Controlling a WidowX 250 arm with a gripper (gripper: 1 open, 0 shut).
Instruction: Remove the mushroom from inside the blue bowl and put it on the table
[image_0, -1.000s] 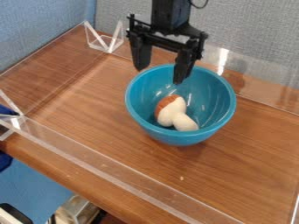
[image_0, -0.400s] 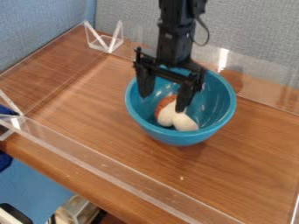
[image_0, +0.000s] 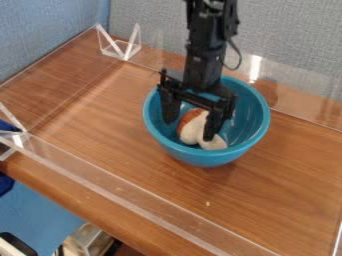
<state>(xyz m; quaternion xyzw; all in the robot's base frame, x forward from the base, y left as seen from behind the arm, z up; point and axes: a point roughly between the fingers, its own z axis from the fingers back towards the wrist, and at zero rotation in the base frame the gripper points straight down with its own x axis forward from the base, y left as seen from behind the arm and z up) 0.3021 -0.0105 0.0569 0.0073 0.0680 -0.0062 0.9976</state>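
Wood-grain brown covers the desk, its boards running on a diagonal through the camera view, glossy enough to catch pale reflections. At the far left edge a small blue object pokes into view beside a clear plastic bracket; what it is cannot be told. Clear acrylic walls fence the desk: one long pane runs along the near edge from the left down toward the lower right, and another lines the back, where a clear triangular brace stands against it near the upper left. Behind that back pane rises a blue-grey textured wall, like fabric partition.

Right of centre sits the blue bowl, round, deep and glossy turquoise, standing upright on the bare wood, well apart from the acrylic on the near side and nearer to the back pane. Inside it lies the mushroom, reddish-brown cap toward the left and cream stem reaching to the lower right, resting on the bowl's floor.

Straight down from above comes the black arm, ending in the gripper, lowered inside the bowl's rim. Its jaws stand spread wide, one finger on each side of the mushroom, gripping nothing; whether either finger touches the mushroom cannot be told.

At the far right a further clear pane closes the desk's edge.
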